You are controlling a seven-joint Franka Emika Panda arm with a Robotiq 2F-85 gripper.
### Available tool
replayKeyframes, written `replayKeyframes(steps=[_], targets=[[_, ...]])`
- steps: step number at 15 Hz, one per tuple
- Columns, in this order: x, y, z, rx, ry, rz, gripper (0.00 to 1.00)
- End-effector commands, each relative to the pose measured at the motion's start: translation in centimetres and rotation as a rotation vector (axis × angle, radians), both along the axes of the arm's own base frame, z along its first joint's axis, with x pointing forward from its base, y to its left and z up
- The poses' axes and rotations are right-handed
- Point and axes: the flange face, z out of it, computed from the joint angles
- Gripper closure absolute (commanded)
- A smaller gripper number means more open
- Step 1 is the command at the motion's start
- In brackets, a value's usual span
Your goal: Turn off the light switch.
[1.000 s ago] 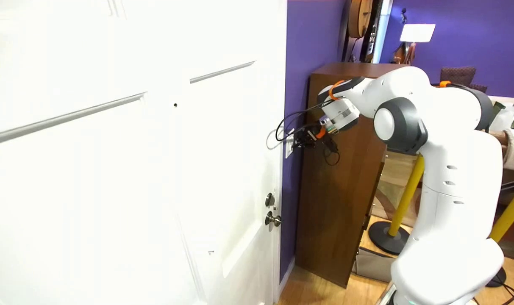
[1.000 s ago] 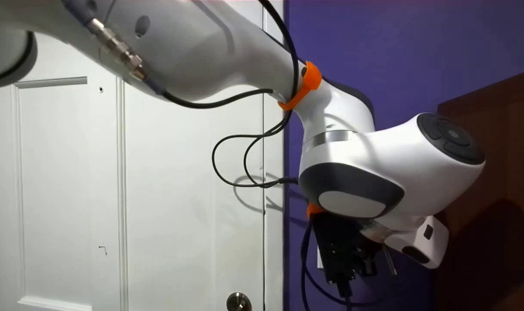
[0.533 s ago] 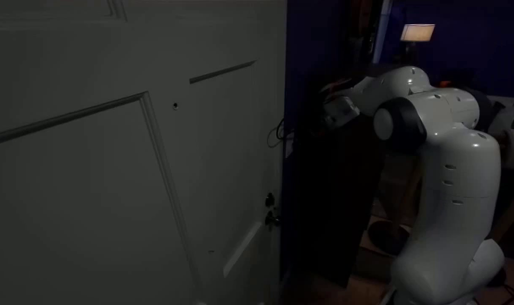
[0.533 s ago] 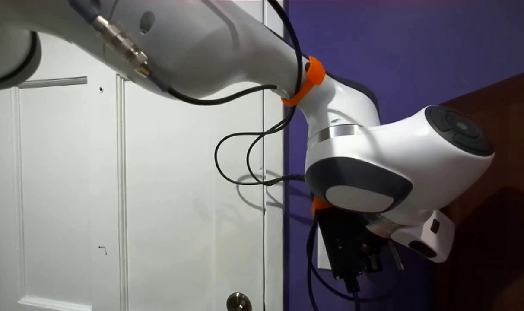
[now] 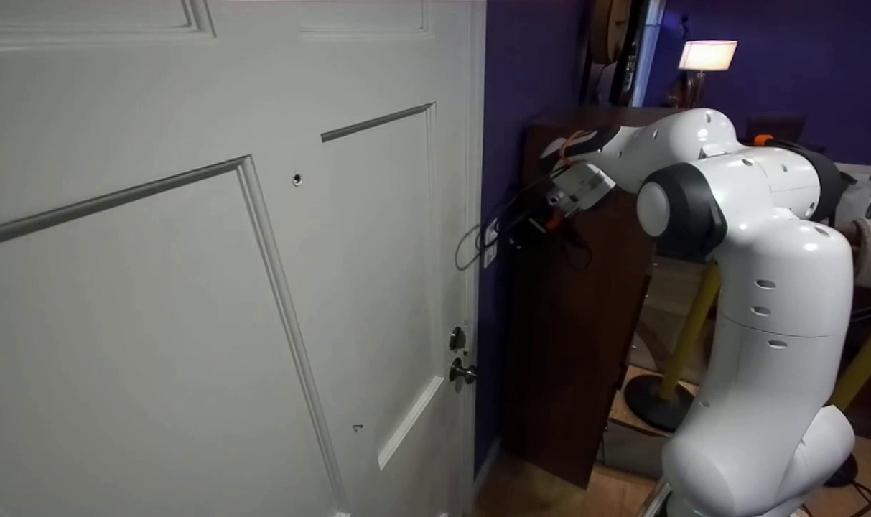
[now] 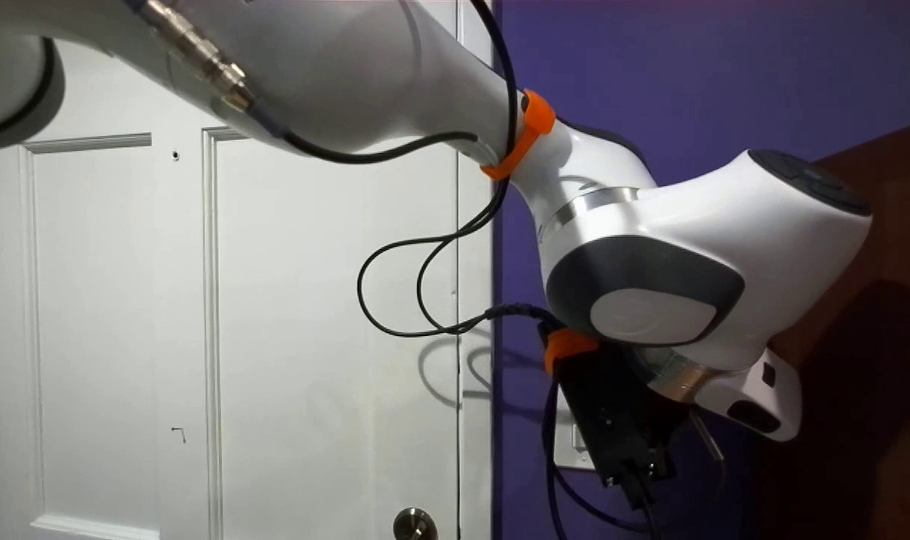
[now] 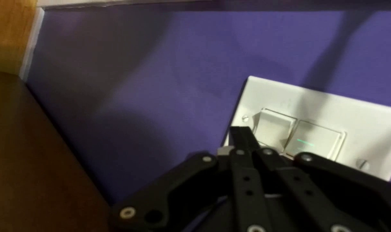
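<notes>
The light switch is a white wall plate on the purple wall, large in the wrist view [image 7: 279, 96]. It has two square rockers side by side; the right one [image 7: 314, 138] shows a thin green line, and the left one [image 7: 274, 129] stands tilted. My gripper [image 7: 242, 130] is shut with nothing visible between its fingertips. The tips overlap the plate's lower left part, beside the left rocker; contact cannot be told. In both exterior views the plate shows partly [image 5: 490, 256] [image 6: 572, 454], with my black gripper [image 5: 521, 237] in front of it. The fingertips are hidden there.
A white panelled door [image 5: 191, 301] with a metal knob [image 5: 464, 371] stands beside the switch. A tall brown cabinet [image 5: 571, 359] stands close to the gripper, also in the wrist view [image 7: 31, 167]. Black cables [image 6: 394, 332] loop from the arm. A lit lamp [image 5: 708, 55] stands behind.
In an exterior view the bright scene went very dark half a second ago and is now moderately dim. The wrist has tilted and shifted slightly, uncovering more of the plate.
</notes>
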Motion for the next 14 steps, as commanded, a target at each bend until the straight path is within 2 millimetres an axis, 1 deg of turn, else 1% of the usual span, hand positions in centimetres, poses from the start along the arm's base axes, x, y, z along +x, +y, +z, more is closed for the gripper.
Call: replayKeyframes(steps=[1, 2, 3, 4, 5, 7, 10, 14], targets=[[-1.6, -0.1, 1.8, -0.028, 0.031, 0.031, 1.00], [-2.0, -0.2, 2.3, -0.040, 0.023, 0.034, 0.94], [-2.3, -0.2, 2.8, -0.054, 0.018, 0.039, 0.72], [-2.7, -0.2, 3.6, -0.065, 0.006, 0.039, 0.69], [-3.1, -0.2, 4.2, -0.075, -0.002, 0.041, 0.69], [-4.1, -0.1, 5.6, -0.097, -0.011, 0.046, 0.57], [-5.9, 0.1, 7.3, -0.130, -0.011, 0.059, 0.34], [-8.5, 0.6, 9.8, -0.196, -0.024, 0.070, 0.08]])
